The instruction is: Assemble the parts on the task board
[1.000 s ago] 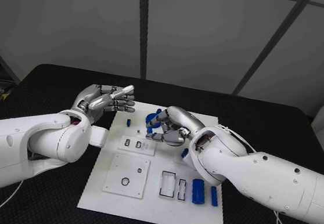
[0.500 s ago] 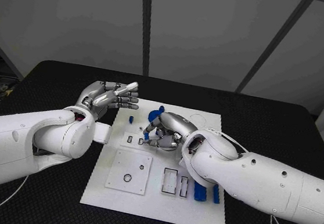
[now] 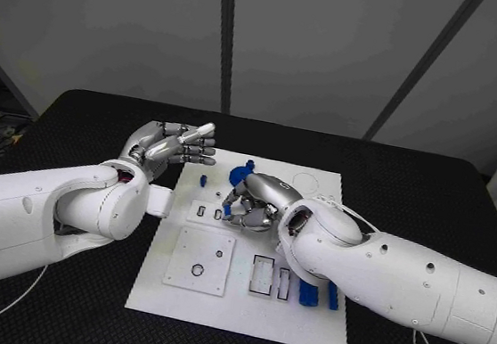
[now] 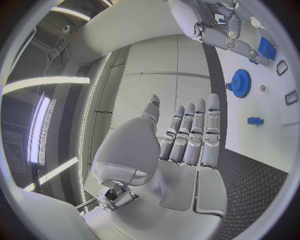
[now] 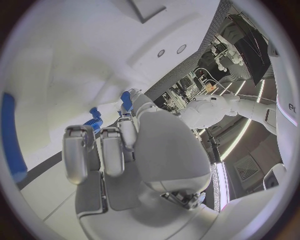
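The white task board [image 3: 301,322] lies in the middle of the black table. My right hand [image 3: 257,201] is curled over its upper middle and pinches a small blue part [image 3: 226,210] above the board; the same part [image 5: 127,100] shows at its fingertips. A blue gear [image 3: 245,171] stands just beyond that hand, and a small blue peg [image 3: 202,181] sits to its left. My left hand [image 3: 175,146] hangs open above the board's far left corner, fingers straight and together, holding nothing. In the left wrist view the left hand [image 4: 181,135] faces the gear [image 4: 240,83].
A blue cylinder [image 3: 307,289] and a blue bar [image 3: 332,295] lie near the board's right edge, by two empty slots [image 3: 259,275]. A raised white plate with a ring [image 3: 201,259] sits at the near left. Black table surrounds the board.
My right hand has shifted slightly left and down over the board with the small blue part. The left hand stays raised and open.
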Controlling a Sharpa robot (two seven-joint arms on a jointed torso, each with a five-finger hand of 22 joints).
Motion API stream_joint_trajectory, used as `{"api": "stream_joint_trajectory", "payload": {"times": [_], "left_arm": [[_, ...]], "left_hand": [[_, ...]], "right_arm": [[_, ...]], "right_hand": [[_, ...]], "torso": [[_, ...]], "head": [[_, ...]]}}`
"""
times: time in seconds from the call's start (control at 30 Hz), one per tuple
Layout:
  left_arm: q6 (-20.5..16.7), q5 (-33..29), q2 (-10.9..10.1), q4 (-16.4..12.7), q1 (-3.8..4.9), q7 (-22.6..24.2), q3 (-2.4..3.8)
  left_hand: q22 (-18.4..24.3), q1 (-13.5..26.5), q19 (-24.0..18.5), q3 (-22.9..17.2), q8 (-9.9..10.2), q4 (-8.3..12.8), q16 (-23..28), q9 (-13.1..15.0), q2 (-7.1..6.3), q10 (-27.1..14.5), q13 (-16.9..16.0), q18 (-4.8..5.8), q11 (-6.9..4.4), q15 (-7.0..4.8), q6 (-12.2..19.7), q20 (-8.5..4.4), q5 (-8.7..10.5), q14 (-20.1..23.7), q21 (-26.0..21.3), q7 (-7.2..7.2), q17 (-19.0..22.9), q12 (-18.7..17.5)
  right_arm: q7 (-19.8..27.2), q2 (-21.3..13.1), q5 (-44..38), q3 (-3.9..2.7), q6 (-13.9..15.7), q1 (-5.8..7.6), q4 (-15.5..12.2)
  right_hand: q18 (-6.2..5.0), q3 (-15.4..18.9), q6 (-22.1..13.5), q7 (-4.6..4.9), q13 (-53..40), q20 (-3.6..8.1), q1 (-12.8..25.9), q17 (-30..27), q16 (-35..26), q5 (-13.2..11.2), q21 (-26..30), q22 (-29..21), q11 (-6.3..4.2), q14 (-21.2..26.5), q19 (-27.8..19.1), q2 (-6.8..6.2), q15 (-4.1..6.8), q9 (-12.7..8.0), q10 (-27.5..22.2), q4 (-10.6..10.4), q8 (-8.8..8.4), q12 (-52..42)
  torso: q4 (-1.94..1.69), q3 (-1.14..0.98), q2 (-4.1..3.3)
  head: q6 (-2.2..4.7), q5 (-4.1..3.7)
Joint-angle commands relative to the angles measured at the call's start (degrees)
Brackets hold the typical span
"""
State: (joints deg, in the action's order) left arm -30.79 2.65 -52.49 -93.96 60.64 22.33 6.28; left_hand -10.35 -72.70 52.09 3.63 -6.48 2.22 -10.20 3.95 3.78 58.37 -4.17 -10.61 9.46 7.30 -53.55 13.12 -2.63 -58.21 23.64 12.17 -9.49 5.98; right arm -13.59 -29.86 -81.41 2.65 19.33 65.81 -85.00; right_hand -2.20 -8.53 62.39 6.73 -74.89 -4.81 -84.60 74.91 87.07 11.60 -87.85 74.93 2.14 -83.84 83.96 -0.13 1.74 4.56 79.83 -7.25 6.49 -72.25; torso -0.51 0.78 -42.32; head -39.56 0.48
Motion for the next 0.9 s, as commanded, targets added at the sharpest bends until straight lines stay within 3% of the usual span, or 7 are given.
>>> {"api": "stream_joint_trajectory", "payload": {"times": [0.03, 0.9], "left_arm": [[0.4, 0.4, 0.1, -0.1, 0.11, 0.3, 0.05], [0.4, 0.4, 0.1, -0.2, 0.11, 0.2, 0.06]], "left_hand": [[0.1, -0.2, -0.4, 0.3, 0.3, 0.1, 0.2, 0.0, 0.51, 0.2, 0.0, 0.27, 0.30, 0.11, -0.2, 0.16, -0.14, -0.2, -0.3, 0.25, -0.1, -0.1], [0.1, -0.2, -0.4, 0.3, 0.3, 0.1, 0.2, 0.0, 0.51, 0.2, 0.0, 0.27, 0.30, 0.11, -0.2, 0.16, -0.14, -0.2, -0.3, 0.25, -0.1, -0.1]], "right_arm": [[-0.5, 0.2, -0.9, 0.01, -1.3, -0.02, 0.2], [-2.0, 0.8, -1.8, 0.38, -4.0, -0.27, 1.1]], "right_hand": [[1.14, -0.4, 0.2, 0.03, 0.2, 0.33, -0.5, 10.1, 0.3, 0.3, -0.2, 10.8, -0.20, -5.1, 2.8, 0.78, 0.21, 0.1, -0.2, 0.1, 0.26, 0.3], [1.10, -0.6, -0.9, 0.54, 1.3, 0.05, 0.6, 9.9, 0.1, -0.2, -0.1, 10.6, 0.21, -5.0, 2.7, -0.25, -0.13, -0.2, -1.2, 0.1, -0.40, 1.7]], "torso": [[0.03, 0.01, -0.01], [0.08, -0.02, 0.02]], "head": [[-0.13, 0.03], [-0.55, 0.11]]}}
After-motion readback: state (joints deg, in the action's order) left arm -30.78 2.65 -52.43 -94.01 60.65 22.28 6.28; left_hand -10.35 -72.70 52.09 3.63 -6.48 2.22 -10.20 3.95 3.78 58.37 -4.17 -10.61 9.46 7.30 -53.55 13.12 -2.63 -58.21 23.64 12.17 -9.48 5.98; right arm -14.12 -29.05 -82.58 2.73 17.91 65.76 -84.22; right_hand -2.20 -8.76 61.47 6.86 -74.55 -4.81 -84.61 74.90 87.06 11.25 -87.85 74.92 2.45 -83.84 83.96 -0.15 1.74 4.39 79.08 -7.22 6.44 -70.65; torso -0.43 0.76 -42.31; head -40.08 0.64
